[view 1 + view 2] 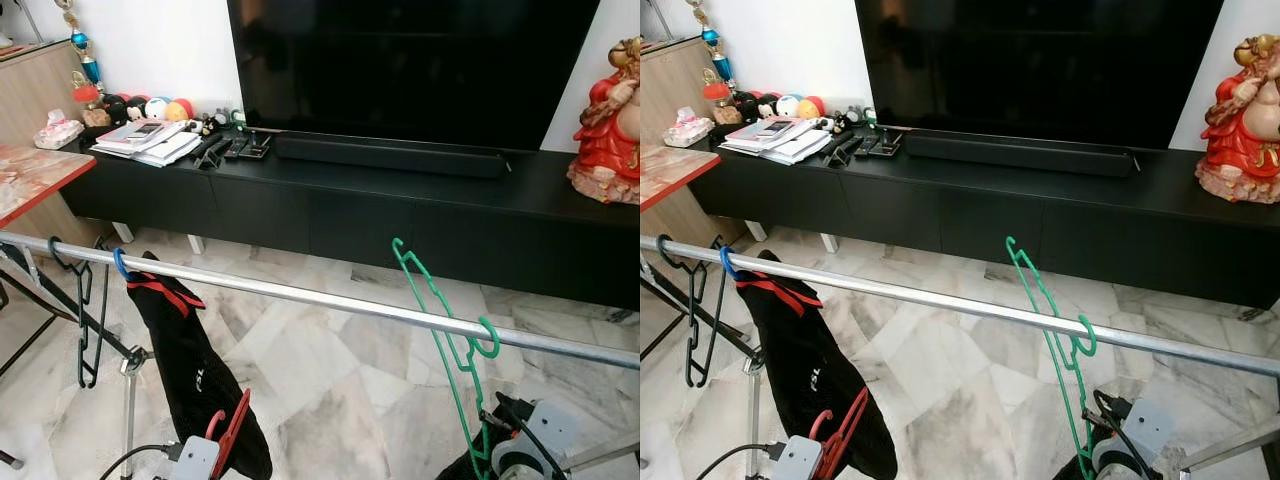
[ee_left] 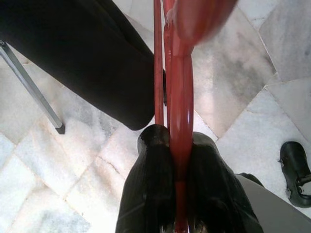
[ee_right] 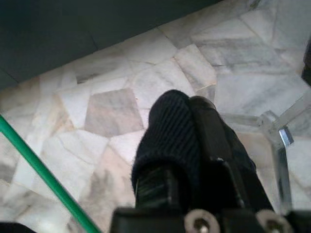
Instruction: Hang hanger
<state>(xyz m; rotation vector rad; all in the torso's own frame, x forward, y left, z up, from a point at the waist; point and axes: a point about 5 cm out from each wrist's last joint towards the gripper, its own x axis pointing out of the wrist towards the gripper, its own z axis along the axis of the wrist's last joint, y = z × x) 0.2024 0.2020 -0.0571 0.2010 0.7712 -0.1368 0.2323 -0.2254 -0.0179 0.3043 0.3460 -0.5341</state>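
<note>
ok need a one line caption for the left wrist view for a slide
Left gripper shut on a red hanger, held above the marble floor beside a hanging black garment.

Black ribbed fingers [image 3: 170, 126], pale grey wrists, seemingly black cables.

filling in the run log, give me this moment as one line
left hand shut on red hanger, low below rail | green hanger hooked on rail | right hand shut, empty | red hanger not yet hung
</note>
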